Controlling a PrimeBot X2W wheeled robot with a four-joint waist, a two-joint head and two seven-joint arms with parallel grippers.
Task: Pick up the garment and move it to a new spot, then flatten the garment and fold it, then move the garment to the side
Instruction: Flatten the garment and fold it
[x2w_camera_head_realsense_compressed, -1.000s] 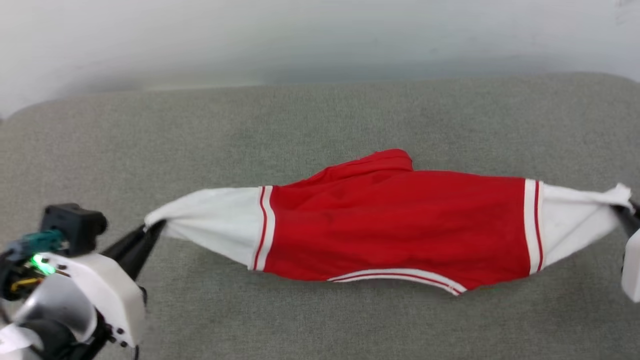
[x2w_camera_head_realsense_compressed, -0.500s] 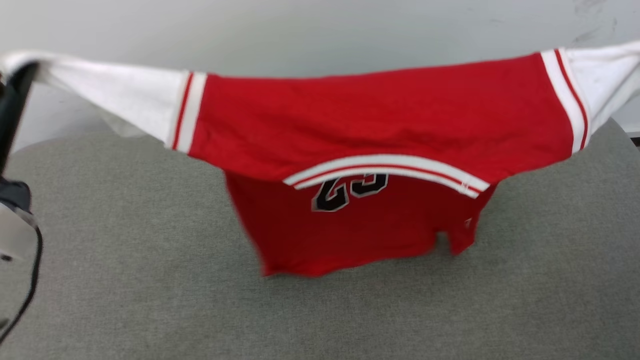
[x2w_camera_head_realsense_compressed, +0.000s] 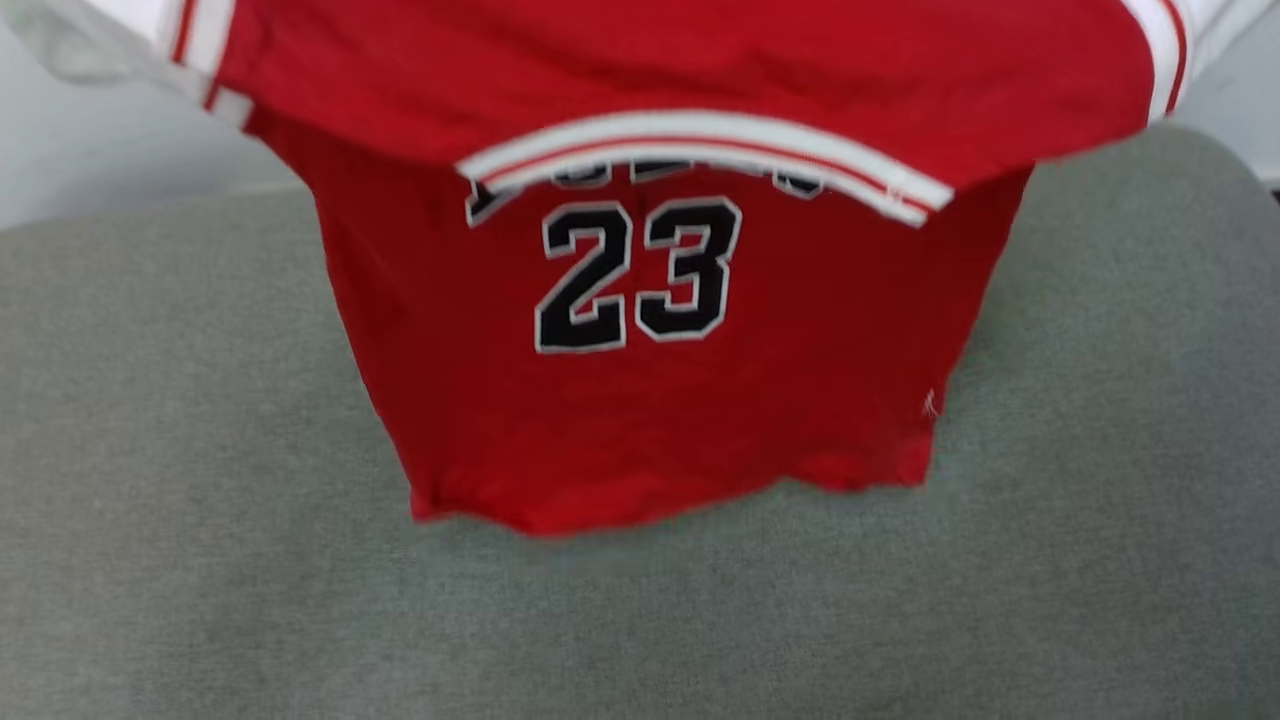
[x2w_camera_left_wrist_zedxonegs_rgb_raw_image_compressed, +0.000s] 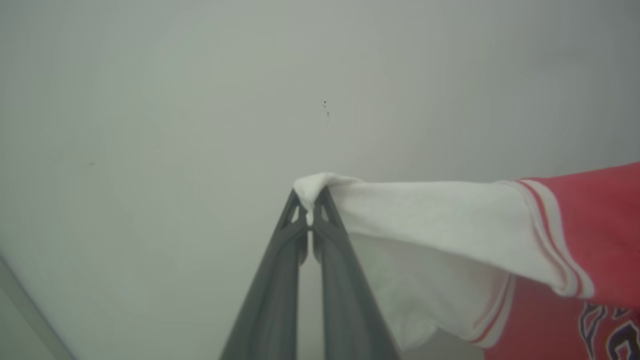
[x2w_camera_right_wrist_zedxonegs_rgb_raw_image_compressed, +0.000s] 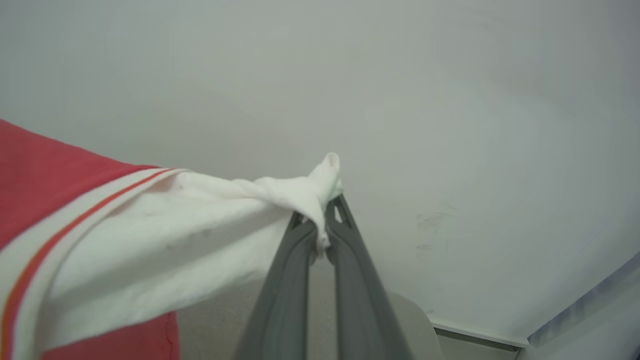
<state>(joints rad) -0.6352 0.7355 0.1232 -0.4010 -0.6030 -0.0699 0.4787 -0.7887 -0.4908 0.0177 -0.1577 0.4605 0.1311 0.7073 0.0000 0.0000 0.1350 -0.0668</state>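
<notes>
Your left gripper is clamped tight on one white sleeve tip, your right gripper on the other. The red jersey hangs spread between them, across the head view's upper middle, its hem low over the grey cushion.

Both jaws pinch tight on the garment sleeve tips — left fingers and right fingers pointing toward 12 o'clock.

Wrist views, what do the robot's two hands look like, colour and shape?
The left hand and right hand match: each has two long, matte dark grey fingers that taper toward the tips, with small triangular cut-outs near them.
</notes>
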